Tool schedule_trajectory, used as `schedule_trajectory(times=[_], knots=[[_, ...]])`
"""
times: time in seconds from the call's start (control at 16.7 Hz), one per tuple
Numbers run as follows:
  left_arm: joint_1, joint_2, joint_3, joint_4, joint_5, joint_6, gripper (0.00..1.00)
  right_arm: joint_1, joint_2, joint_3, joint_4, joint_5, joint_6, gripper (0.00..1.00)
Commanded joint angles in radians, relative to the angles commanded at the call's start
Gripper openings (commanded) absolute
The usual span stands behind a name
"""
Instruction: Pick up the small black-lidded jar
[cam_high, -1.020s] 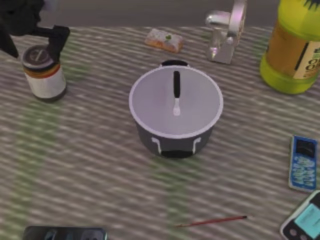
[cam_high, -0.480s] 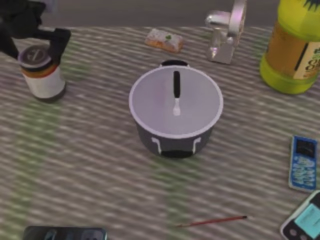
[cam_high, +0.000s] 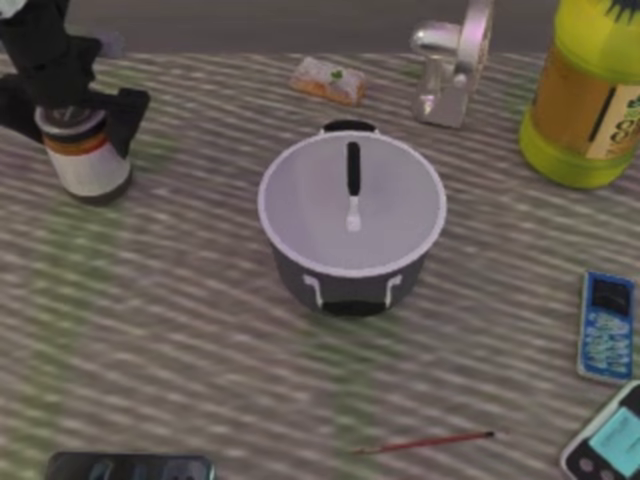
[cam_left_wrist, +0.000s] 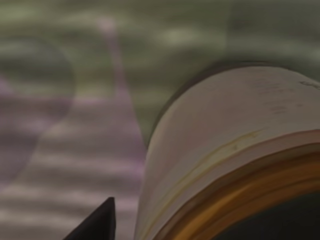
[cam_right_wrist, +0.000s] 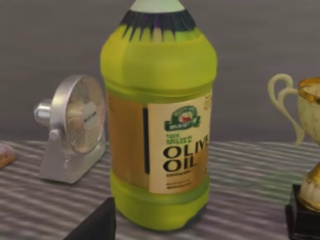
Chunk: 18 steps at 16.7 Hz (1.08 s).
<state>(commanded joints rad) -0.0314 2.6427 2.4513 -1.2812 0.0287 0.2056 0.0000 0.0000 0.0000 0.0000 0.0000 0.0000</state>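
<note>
The small black-lidded jar (cam_high: 92, 165) stands upright at the table's far left, with a white label and an orange band. My left gripper (cam_high: 70, 108) hangs right over it, open, one finger (cam_high: 130, 108) on each side of the lid and not touching it. The gripper's body hides most of the lid. In the left wrist view the jar (cam_left_wrist: 235, 140) fills the picture close up, beside one dark fingertip (cam_left_wrist: 100, 225). My right arm is out of the top view; its wrist view shows one fingertip (cam_right_wrist: 97, 222) and nothing held.
A grey lidded pot (cam_high: 352, 222) stands mid-table. A large yellow-green oil bottle (cam_high: 590, 95) is at the far right, a small silver fan (cam_high: 450, 70) and a bread slice (cam_high: 328, 80) at the back. Phones (cam_high: 606, 325) lie at the right edge, and a red pencil (cam_high: 425, 441) in front.
My left gripper has shifted right and come down over the jar, so its fingers now straddle the lid. The jar has stayed in place.
</note>
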Motion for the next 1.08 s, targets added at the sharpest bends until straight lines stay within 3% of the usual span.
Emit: schedule_trajectory(times=[0.12, 0.9, 1.08], knots=[[0.0, 0.0, 0.0, 0.0, 0.0, 0.0, 1.0, 0.0, 0.0, 0.0, 0.0, 0.0, 0.0, 1.0], [0.0, 0.0, 0.0, 0.0, 0.0, 0.0, 0.02, 0.0, 0.0, 0.0, 0.0, 0.0, 0.0, 1.0], [0.0, 0.0, 0.0, 0.0, 0.0, 0.0, 0.0, 0.0, 0.0, 0.0, 0.0, 0.0, 0.0, 1.0]])
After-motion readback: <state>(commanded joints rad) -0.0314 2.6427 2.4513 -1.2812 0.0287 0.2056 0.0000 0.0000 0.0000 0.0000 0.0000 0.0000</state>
